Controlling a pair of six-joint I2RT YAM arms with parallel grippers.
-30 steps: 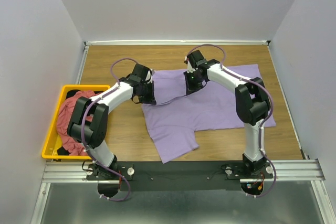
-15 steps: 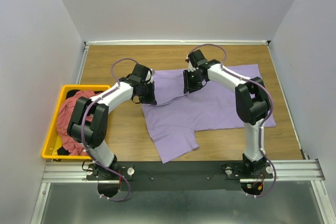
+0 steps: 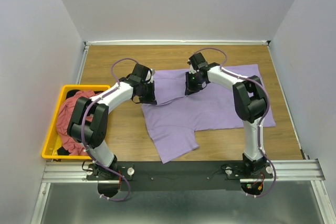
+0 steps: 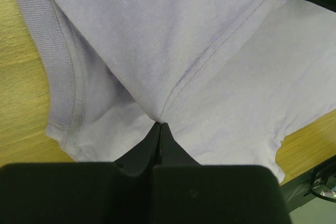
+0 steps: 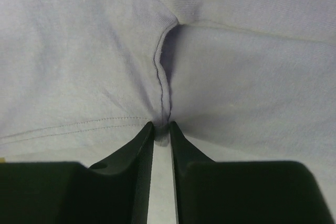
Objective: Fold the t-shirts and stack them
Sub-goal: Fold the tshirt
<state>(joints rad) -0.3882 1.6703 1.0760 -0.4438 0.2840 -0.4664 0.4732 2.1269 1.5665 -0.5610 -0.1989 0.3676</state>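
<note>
Left gripper [image 4: 159, 126] and right gripper [image 5: 160, 127] each pinch the lavender t-shirt [image 3: 220, 106], which lies mostly flat; red-pink t-shirt [image 3: 67, 116] lies in the yellow bin [image 3: 50, 148], so folding looks barely begun, nothing stacked

The brown wooden table [image 3: 123, 127] is seen from high above. The soft lavender-purple t-shirt [image 3: 210, 106] is shared, seen close from both wrists.

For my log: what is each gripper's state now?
Left gripper: closed on the lavender t-shirt.
Right gripper: closed on the same t-shirt.
</note>
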